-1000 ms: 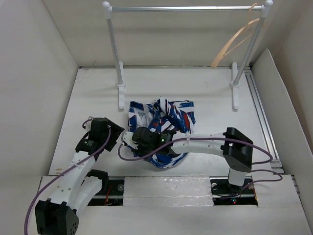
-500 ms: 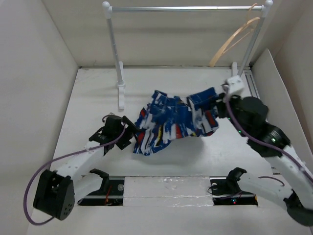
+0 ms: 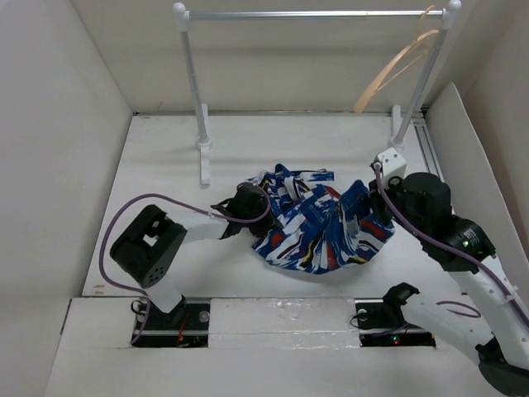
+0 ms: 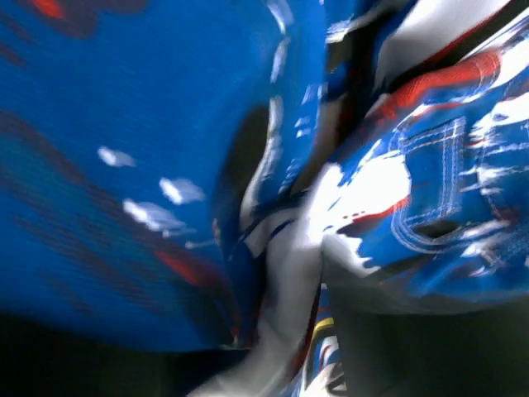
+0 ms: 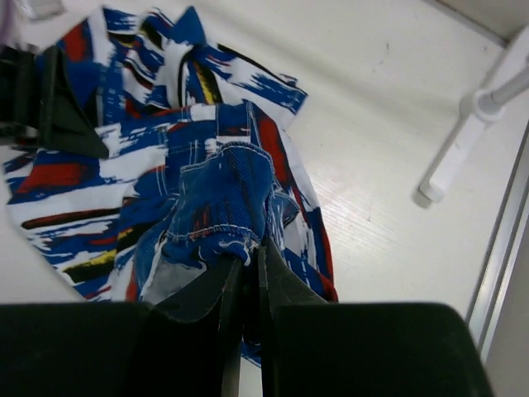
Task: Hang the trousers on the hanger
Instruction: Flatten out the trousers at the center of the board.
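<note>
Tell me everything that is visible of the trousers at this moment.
The trousers are soft fabric, blue and white brushstrokes with red, black and yellow dashes. Stitched seams and a pocket show in the right wrist view. They hang in a fan shape from the raised right gripper, with only their left part down at the white table, between the arms. The right gripper has its fingers shut on a blue fold at their right edge. The left gripper is at their left edge; whether it holds them cannot be told.
</note>
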Controlling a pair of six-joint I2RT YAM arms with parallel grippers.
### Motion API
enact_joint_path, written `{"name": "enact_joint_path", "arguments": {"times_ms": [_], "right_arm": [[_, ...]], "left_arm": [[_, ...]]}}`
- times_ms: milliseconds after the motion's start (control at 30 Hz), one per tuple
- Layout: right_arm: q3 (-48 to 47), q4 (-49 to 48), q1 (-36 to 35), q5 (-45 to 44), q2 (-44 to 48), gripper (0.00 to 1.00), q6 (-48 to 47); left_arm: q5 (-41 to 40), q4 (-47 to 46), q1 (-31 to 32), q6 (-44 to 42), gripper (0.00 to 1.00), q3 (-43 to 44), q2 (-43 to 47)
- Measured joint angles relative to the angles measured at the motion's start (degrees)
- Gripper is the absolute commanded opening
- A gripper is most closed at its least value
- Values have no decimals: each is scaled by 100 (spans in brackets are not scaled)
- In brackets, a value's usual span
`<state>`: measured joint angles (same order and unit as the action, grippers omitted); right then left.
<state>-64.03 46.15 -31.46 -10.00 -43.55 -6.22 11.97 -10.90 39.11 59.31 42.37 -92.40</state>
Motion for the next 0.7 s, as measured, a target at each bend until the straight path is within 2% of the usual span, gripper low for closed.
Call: {"name": "enact_joint_path", "arguments": {"times_ms": [100,167,267,333,400,500,600,700], "right_arm": [[-516,160,-354,151,-297,0,-101],[-1082,260,-682,260,-603,0,-197],[-2212,544,-1130,546,-1167,0,-339],[-3038,732,-1362,890,-1574,0,-420],[-4017,953,-1554,1270,-2044,0,-450],[-5515,1078,-1709,1991,-2723,0,-382],[-6653,966,-1794,2643,-3185,0,-81],[-7165,688,-1794,2798,-3169,0,363]], "left_arm": [[-17,42,57,-9,0,15,-173],[-22,249,-179,-31,0,-81,127],[-243,1025,-1027,-205,0,-205,1322],[-407,1620,-1915,-437,0,-31,2487],[-424,2260,-2929,-739,0,660,3442],[-573,3034,-4138,-1222,0,2352,3969],[-968,3434,-4347,-1578,0,3915,3910],[-1091,3814,-4339,-1764,0,4970,3810]]}}
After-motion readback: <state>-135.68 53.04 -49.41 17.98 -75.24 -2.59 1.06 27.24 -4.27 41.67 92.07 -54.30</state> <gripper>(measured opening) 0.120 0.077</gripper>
